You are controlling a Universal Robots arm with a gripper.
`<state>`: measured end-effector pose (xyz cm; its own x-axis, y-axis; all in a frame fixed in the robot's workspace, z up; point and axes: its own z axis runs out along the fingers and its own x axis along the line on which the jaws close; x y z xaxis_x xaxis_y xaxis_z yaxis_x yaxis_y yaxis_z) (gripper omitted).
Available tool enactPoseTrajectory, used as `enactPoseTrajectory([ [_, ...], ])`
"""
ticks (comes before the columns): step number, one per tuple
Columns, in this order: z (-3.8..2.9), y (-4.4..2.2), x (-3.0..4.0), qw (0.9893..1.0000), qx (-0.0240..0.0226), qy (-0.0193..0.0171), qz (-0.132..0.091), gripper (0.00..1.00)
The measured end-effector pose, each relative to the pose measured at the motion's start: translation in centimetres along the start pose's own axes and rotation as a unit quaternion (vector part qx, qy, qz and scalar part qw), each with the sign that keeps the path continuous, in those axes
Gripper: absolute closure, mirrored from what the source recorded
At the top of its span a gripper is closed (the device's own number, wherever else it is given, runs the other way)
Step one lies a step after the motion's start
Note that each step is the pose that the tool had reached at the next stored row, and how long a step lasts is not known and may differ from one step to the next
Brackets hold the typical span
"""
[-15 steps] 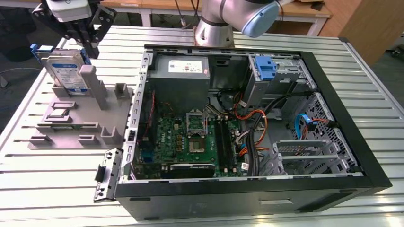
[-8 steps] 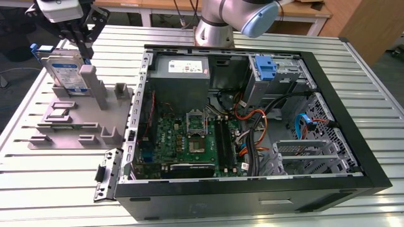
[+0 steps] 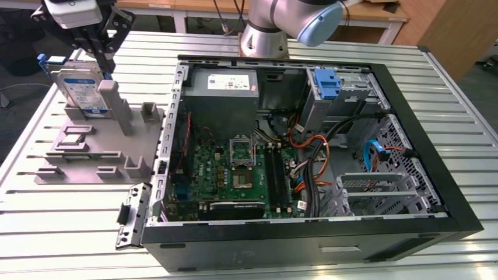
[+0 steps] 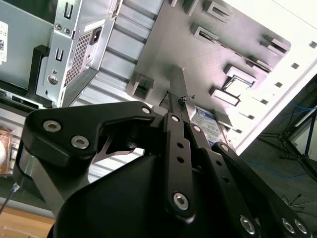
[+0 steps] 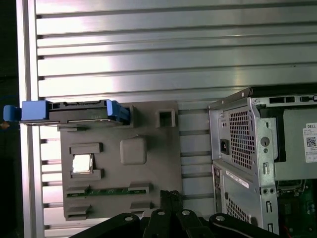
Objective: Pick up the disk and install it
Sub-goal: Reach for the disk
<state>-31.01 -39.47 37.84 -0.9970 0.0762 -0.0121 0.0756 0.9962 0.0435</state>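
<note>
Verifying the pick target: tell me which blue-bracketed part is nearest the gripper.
The disk, standing on edge in the grey fixture outside the case, right beside the gripper; the other blue bracket sits inside the case.

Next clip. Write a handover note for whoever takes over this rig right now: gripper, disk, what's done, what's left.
Gripper: shut and holding nothing. It hovers above the edge of the grey fixture plate, clear of the disk.
Disk: stands upright on edge in its slot on the plate, on the exterior view's left of the open computer case.
Done: nothing to see yet; the disk has not been lifted.
Left: picking up the disk and installing it in the case.
</note>
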Motion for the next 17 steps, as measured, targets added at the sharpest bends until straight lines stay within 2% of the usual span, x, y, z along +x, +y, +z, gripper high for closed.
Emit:
enactPoseTrajectory([
  [4,0.25,-0.01,0.0,1.0,0.0001,0.0001,0.0,0.9],
  [10,0.28,-0.01,0.03,1.0,0.0005,0.0,0.0,0.9],
  [17,0.47,-0.07,0.69,1.0,0.0016,0.0,0.0,0.9],
])
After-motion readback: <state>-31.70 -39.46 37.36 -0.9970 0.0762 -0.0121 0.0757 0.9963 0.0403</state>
